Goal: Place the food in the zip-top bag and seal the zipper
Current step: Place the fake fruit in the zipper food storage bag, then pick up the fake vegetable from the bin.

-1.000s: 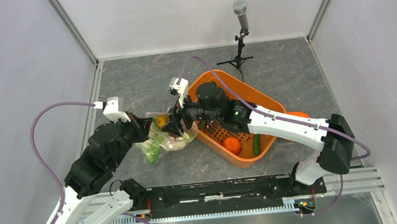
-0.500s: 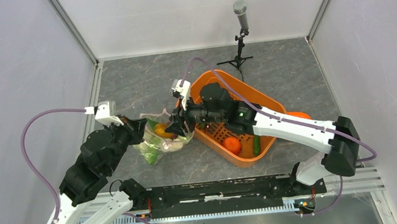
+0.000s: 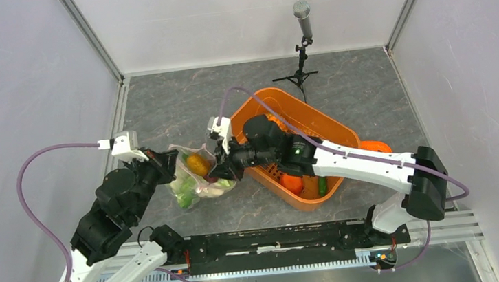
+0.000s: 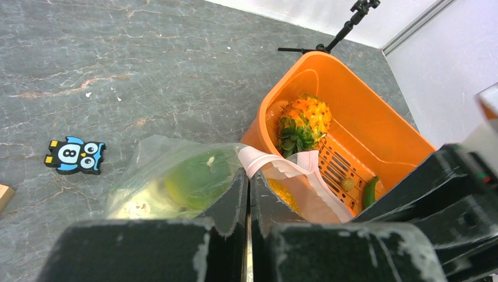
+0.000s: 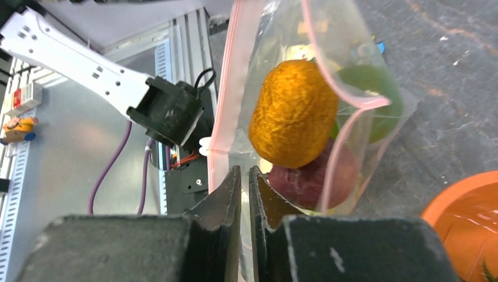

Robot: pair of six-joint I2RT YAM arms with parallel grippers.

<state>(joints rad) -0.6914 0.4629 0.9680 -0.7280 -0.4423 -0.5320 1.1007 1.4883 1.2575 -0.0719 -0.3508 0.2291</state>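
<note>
The clear zip-top bag (image 3: 196, 178) hangs between my two grippers, left of the orange basket. It holds food: an orange piece (image 5: 293, 114), a purple fruit (image 5: 306, 183) and a green mango (image 4: 198, 177). My left gripper (image 4: 247, 177) is shut on the bag's mouth, with the pink zipper (image 4: 265, 160) pinched between its tips; from above the left gripper (image 3: 168, 161) is at the bag's left side. My right gripper (image 5: 245, 174) is shut and empty at the bag's open mouth, and the right gripper (image 3: 225, 170) is at the bag's right side. The mouth gapes between them.
The orange slotted basket (image 3: 271, 92) stands right of the bag with a pineapple (image 4: 305, 120), an orange fruit (image 3: 292, 182) and a green piece (image 3: 322, 184) in it. A microphone stand (image 3: 302, 39) is at the back. An owl sticker (image 4: 75, 155) lies on the table.
My right gripper has closed, empty, at the bag's mouth. It has shifted toward the near edge, and the left arm has drawn back a little.
</note>
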